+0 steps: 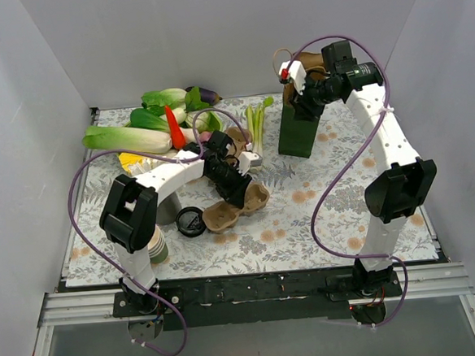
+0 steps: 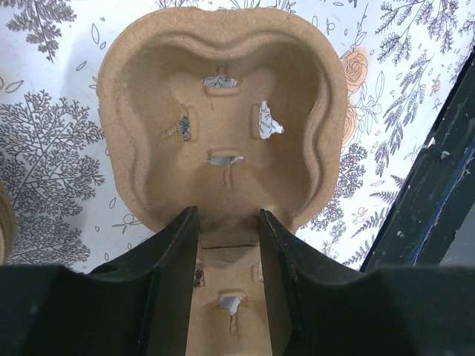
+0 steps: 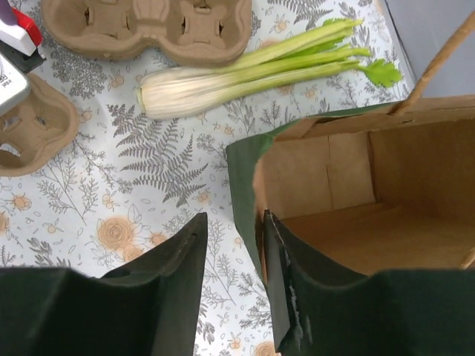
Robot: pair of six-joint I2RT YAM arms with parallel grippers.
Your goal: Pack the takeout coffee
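Observation:
The takeout coffee does not show in any view. My left gripper (image 1: 237, 190) (image 2: 228, 215) is shut on the middle ridge of a brown cardboard cup carrier (image 1: 241, 210) (image 2: 223, 111), which lies on the floral mat. My right gripper (image 1: 300, 100) (image 3: 235, 219) is at the top of the upright dark green paper bag (image 1: 298, 135) (image 3: 245, 170). One finger is inside against the brown wall and the other is outside, with a gap between it and the bag. A round black lid (image 1: 190, 221) lies beside the carrier.
Leafy vegetables, a carrot and an aubergine (image 1: 152, 123) are piled at the back left. A celery stalk (image 1: 256, 124) (image 3: 252, 70) lies left of the bag. A second carrier (image 3: 148, 26) is behind it. Nested green cups (image 1: 157, 247) stand by the left arm's base.

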